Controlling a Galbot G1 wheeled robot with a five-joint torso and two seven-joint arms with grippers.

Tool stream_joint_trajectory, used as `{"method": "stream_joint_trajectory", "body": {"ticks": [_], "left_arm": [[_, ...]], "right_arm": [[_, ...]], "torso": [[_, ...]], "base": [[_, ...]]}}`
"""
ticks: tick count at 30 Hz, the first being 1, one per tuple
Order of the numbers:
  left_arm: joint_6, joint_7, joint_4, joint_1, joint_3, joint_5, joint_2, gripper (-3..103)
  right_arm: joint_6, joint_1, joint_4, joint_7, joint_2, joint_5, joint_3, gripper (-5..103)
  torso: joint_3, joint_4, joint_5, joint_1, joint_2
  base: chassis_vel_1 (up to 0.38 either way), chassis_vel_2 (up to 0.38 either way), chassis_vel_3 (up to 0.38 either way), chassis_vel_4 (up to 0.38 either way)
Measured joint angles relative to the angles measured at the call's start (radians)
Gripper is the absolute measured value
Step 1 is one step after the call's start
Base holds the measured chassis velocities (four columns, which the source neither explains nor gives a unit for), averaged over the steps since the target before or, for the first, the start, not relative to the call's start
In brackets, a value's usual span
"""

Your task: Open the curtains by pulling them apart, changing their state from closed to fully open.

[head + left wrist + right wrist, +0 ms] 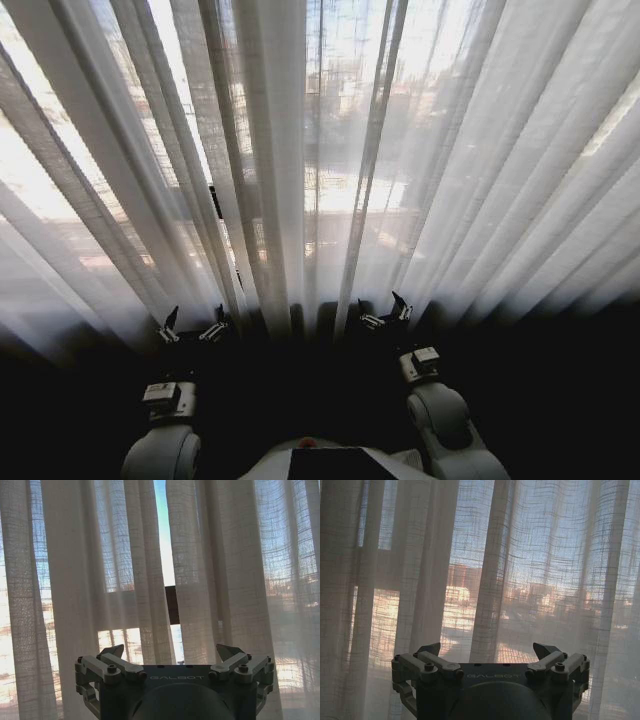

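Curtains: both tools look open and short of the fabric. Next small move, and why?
Probably ease the left tool forward into the narrow gap between the panels. The curtains hang almost closed, and that slit sits right ahead between its open fingers, which hold no cloth. The right tool is also open, facing unbroken fabric, so it has no edge to grab yet.

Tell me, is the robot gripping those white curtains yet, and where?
No. Both the left end effector and right end effector are open, just short of the curtains.
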Motion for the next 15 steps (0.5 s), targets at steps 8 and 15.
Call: {"method": "stream_joint_trajectory", "body": {"ticks": [8, 15], "left_arm": [[-0.008, -0.001, -0.002, 0.0, 0.0, 0.0, -0.008, 100], [-0.017, -0.002, -0.006, 0.003, -0.001, 0.0, -0.012, 100]], "right_arm": [[0.04, -0.006, -0.002, 0.055, -0.001, -0.066, -0.039, 100], [0.056, -0.005, -0.002, 0.053, 0.0, -0.101, -0.044, 100]], "torso": [[0.0, 0.0, -0.0001, 0.0, 0.0], [0.0, -0.0001, -0.0001, -0.001, 0.0]], "base": [[-0.12, 0.107, 0.115, -0.105], [-0.003, 0.009, 0.01, -0.004]]}}
